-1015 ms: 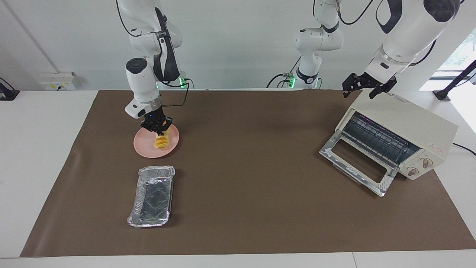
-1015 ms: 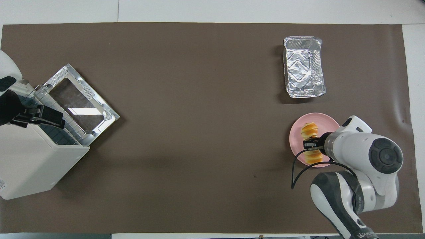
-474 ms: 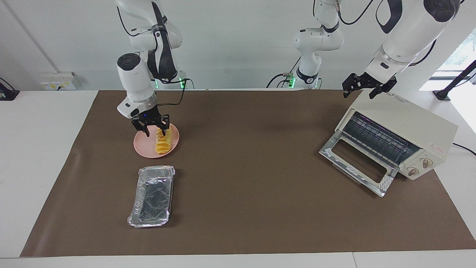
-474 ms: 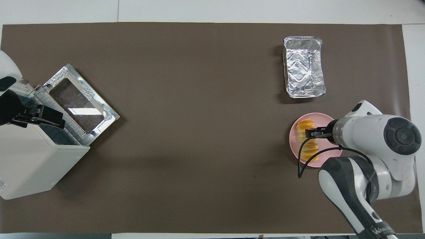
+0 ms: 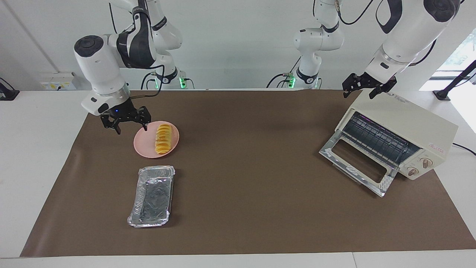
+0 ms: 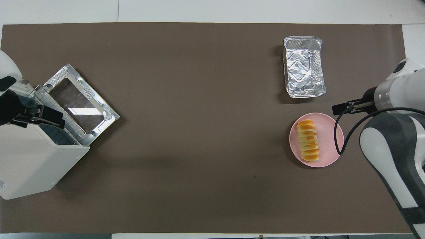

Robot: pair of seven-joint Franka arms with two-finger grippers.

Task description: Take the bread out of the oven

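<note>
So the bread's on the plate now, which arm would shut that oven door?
Probably the left. Its gripper hangs over the oven, right above the dropped-open door. The right gripper, jaws open, is at the table's other end beside the pink plate holding the bread.

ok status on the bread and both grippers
Right gripper open, empty, raised beside the pink plate. Left gripper open, waiting over the oven. Bread out, lying on the plate; oven door down. Nothing in the way.
</note>
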